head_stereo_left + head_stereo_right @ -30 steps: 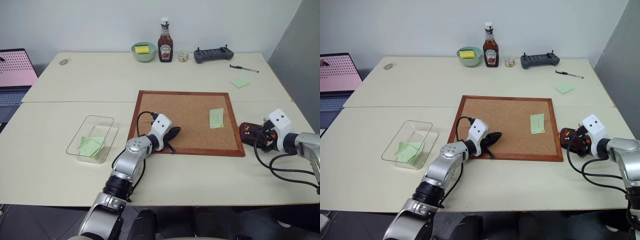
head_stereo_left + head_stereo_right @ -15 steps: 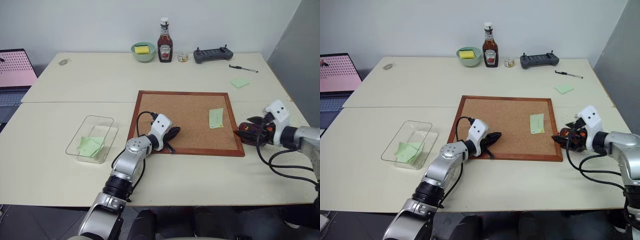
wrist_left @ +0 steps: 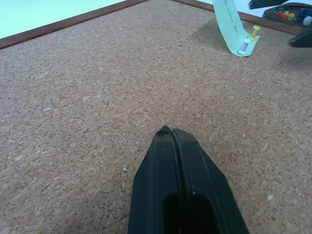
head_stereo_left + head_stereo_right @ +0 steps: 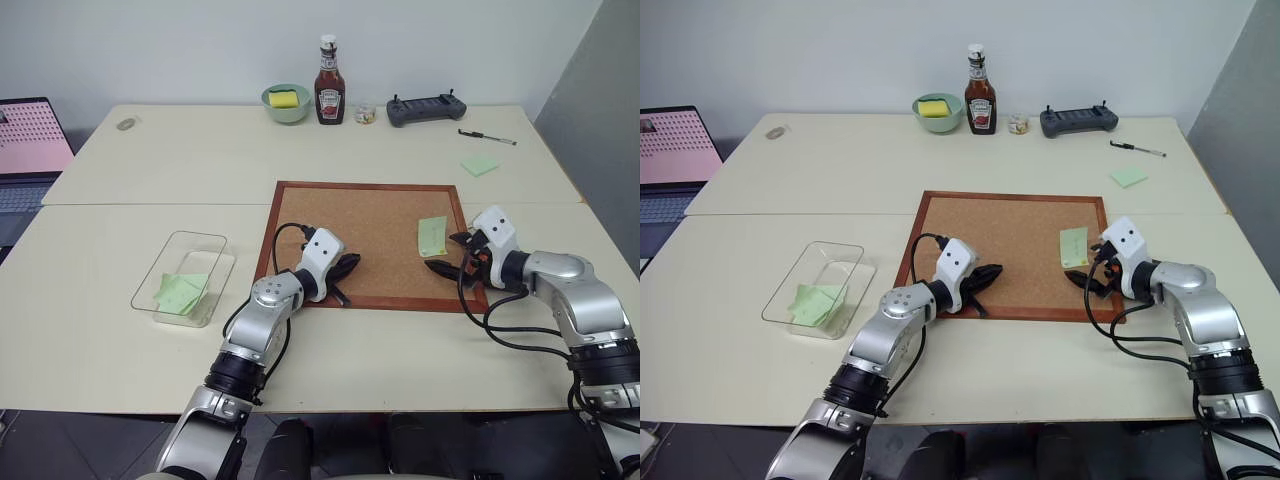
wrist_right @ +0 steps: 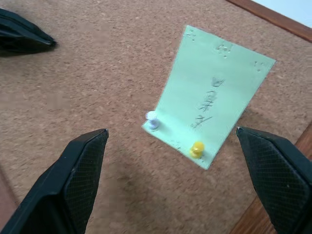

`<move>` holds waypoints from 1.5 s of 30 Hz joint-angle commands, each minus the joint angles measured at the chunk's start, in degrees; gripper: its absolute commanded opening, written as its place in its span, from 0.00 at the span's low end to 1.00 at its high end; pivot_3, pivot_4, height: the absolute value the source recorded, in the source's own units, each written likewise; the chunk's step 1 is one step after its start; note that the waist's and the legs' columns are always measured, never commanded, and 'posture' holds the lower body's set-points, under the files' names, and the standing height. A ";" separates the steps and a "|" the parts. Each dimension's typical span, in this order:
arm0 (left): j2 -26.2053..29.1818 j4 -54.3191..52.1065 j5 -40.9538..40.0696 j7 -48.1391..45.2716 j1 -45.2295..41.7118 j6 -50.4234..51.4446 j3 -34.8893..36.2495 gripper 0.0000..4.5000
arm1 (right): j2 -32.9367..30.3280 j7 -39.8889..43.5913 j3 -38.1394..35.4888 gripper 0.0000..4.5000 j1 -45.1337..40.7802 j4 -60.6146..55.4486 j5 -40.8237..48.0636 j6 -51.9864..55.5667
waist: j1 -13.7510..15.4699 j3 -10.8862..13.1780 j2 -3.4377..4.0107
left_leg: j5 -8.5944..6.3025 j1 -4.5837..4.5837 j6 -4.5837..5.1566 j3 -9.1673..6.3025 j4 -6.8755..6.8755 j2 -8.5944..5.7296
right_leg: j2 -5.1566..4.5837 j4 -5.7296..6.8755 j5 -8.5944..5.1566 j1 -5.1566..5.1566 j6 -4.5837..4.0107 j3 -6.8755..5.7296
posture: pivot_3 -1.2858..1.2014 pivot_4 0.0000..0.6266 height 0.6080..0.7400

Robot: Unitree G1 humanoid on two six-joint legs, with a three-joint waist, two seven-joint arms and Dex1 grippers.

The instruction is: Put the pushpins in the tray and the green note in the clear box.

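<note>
1. Left gripper (image 4: 345,268) resting on the bare cork of the corkboard (image 4: 360,215) near its front left corner, fingers pressed flat together, holding nothing.
2. Right gripper (image 5: 178,183) spread wide over the board's right side, jaws apart and empty, aimed at the green note (image 5: 212,114).
3. Green note lying on the cork close to the board's right edge (faint dark scribbles on its face), pinned along its near end by a yellow pushpin (image 5: 197,149) and a white pushpin (image 5: 152,118); far end curling up off the cork.
4. Tray (image 3: 287,13) glimpsed past the board's frame in the left wrist view, with red, yellow and green pin heads inside.
5. Clear box (image 4: 185,277) left of the board, well apart from the note, holding loose green slips.
</note>
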 commanded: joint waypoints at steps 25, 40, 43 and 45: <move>0.98 0.31 1.35 0.66 2.88 1.82 -1.26 0.00 | 0.57 -2.02 -2.98 0.01 -0.46 -1.97 -0.96 -2.84 | -0.13 0.00 0.00 | 0.00 -0.02 0.00 0.02 -0.05 0.01 | 0.00 0.00 0.00 -0.06 0.00 0.02 | 0.52 0.24 1.00; 1.42 0.31 1.58 0.44 2.80 2.41 -1.70 0.00 | 1.24 -3.05 -6.87 0.01 0.47 -8.01 3.95 1.21 | -0.15 0.00 0.01 | 0.00 -0.02 0.00 0.02 -0.07 0.02 | 0.01 -0.01 0.00 -0.06 -0.01 0.03 | 0.52 0.24 1.00; 1.49 0.28 1.63 0.49 2.85 2.46 -1.72 0.00 | -0.55 -2.87 -8.15 0.01 1.16 -8.62 3.70 1.58 | -0.14 -0.01 0.01 | 0.00 -0.02 0.00 0.02 -0.07 0.01 | 0.01 -0.01 0.00 -0.07 -0.01 0.03 | 0.52 0.24 1.00; 1.57 0.30 1.66 0.47 2.91 2.38 -1.73 0.00 | -2.41 -2.46 -9.09 0.01 2.15 -8.57 3.10 1.43 | -0.12 0.00 0.01 | 0.00 -0.02 0.00 0.02 -0.07 0.01 | 0.01 -0.02 0.00 -0.06 -0.01 0.03 | 0.52 0.24 1.00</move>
